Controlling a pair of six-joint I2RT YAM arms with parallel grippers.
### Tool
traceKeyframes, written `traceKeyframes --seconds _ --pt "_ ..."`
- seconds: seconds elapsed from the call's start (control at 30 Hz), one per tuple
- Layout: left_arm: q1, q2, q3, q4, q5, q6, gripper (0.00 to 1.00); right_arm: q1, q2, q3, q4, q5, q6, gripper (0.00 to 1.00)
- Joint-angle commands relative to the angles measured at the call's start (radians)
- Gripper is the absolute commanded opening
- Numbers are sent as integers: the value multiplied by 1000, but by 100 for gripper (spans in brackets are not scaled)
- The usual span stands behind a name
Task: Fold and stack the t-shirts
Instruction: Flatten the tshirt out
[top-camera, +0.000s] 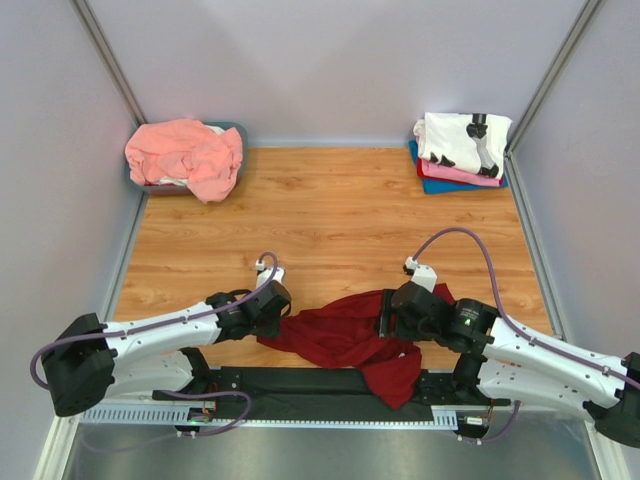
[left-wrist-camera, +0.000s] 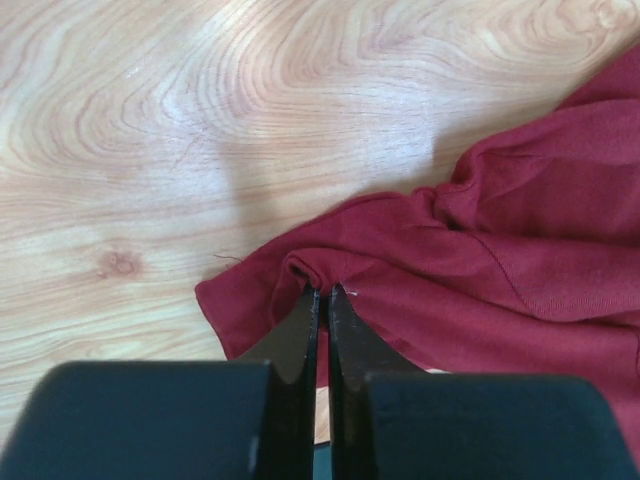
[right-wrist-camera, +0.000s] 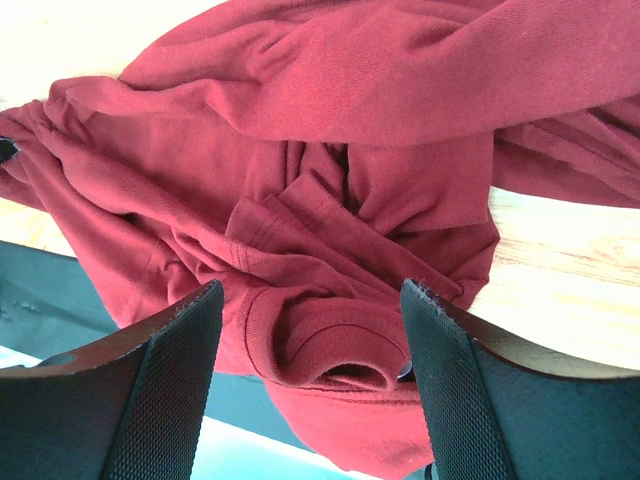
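A dark red t-shirt (top-camera: 345, 335) lies crumpled at the near middle of the wooden table, partly hanging over the front edge. My left gripper (left-wrist-camera: 325, 292) is shut on a bunched fold at the left edge of the dark red t-shirt (left-wrist-camera: 480, 260); in the top view the left gripper (top-camera: 281, 315) sits at the shirt's left end. My right gripper (right-wrist-camera: 312, 290) is open over the right part of the dark red t-shirt (right-wrist-camera: 330, 190), with a rolled collar fold between its fingers (right-wrist-camera: 175, 360), untouched. In the top view the right gripper (top-camera: 386, 315) is on the shirt's right side.
A salmon-pink t-shirt (top-camera: 185, 155) is heaped in a bin (top-camera: 160, 187) at the back left corner. At the back right corner a folded white t-shirt with black print (top-camera: 462, 140) tops a pink one (top-camera: 455, 172) and a blue one (top-camera: 445, 186). A black mat (top-camera: 300, 385) lines the front edge. Walls enclose three sides.
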Motion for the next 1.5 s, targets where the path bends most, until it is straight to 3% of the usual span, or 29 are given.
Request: traceKeyframes --seconds 0.0,0.2,0.33,0.47,0.8,0.9,1.03,1.27,1.47 --pt "2 -2 41 -12 -18 16 0 3 4 -4 29 18 -12 73" --pt "2 -97 135 -183 -68 31 0 3 1 2 18 25 -14 73" --pt "10 -192 353 -407 -190 51 0 3 -2 15 0 44 -18 73" --pt "62 -261 469 -503 -222 110 0 5 7 38 -29 84 -20 73" --pt "134 -325 362 -578 -236 14 0 8 15 42 -46 64 9 69" --pt "171 -353 348 -551 -205 46 0 80 6 43 67 -16 -92 68" --pt "192 -307 359 -540 -191 72 0 215 73 86 55 -1 -69 68" --pt "226 -328 363 -541 -182 89 0 307 219 75 -101 112 162 71" --pt "234 -331 360 -529 -172 101 0 338 60 34 -204 218 359 71"
